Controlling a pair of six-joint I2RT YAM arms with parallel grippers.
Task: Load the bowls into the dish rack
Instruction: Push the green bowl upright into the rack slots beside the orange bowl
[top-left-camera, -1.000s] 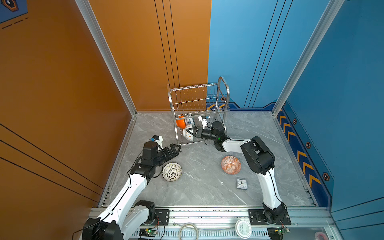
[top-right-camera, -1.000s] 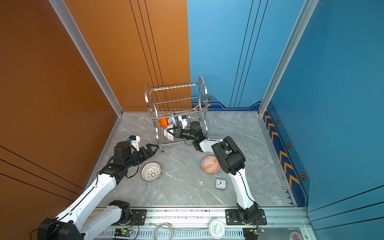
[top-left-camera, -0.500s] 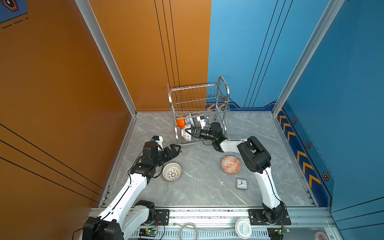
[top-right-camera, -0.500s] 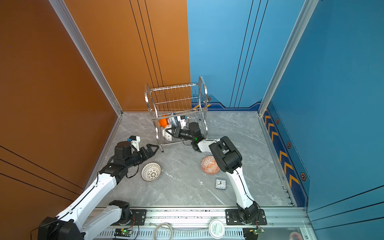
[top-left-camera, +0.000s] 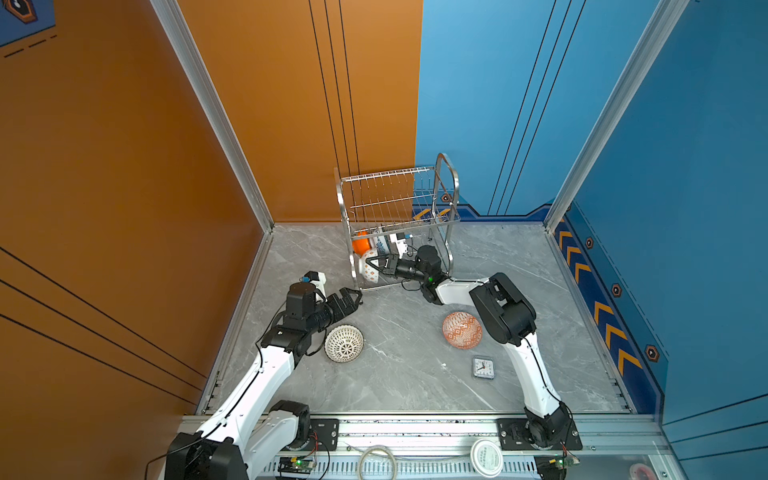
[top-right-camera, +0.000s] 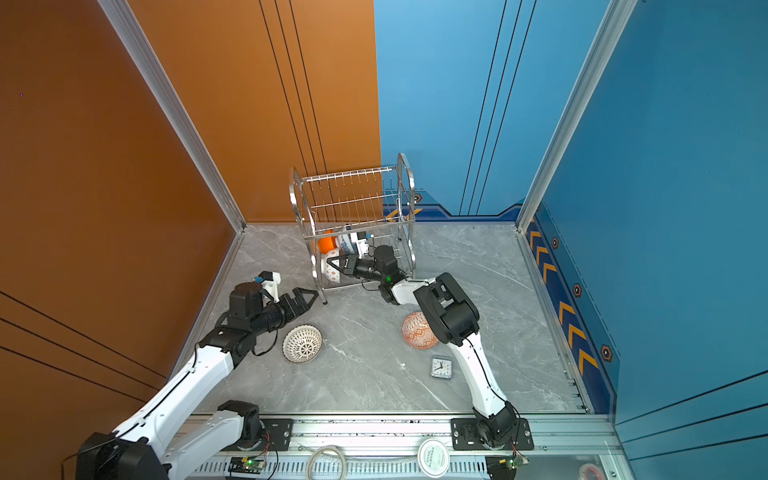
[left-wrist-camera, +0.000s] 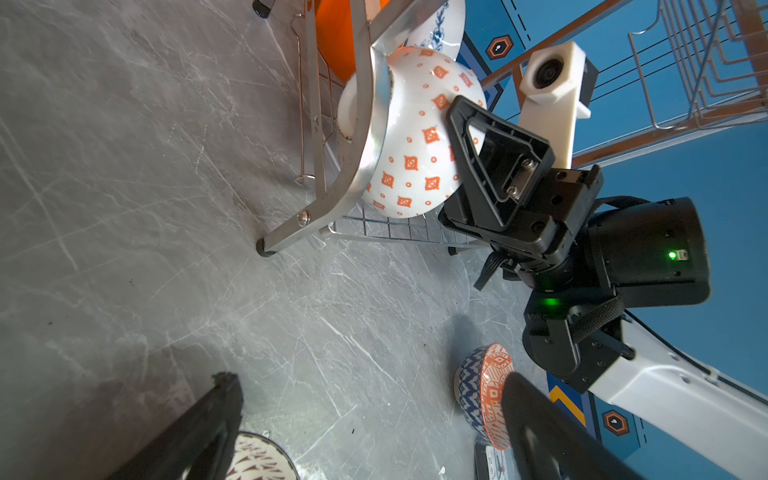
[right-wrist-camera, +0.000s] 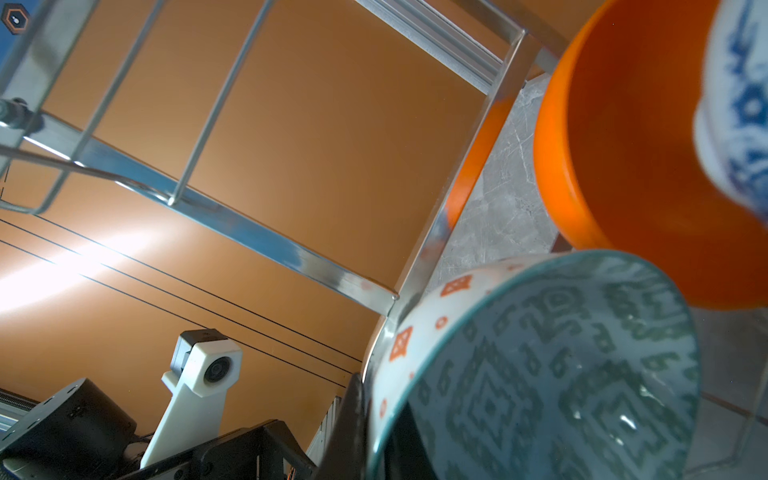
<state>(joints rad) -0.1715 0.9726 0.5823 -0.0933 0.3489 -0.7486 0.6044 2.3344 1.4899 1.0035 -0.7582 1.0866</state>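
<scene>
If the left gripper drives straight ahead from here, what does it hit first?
Probably the rack's near leg, just ahead of the open left gripper; depth is hard to judge.

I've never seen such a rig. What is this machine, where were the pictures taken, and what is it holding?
Two white robot arms work at a grey table. Two pictures look down from overhead; two come from cameras on the arms' wrists. The right claw is shut on a white bowl with orange diamonds, inside the wire dish rack, near an orange bowl and a blue-patterned bowl. The left claw is open, empty. A lattice bowl, an orange-patterned bowl and a clock lie on the table.
</scene>
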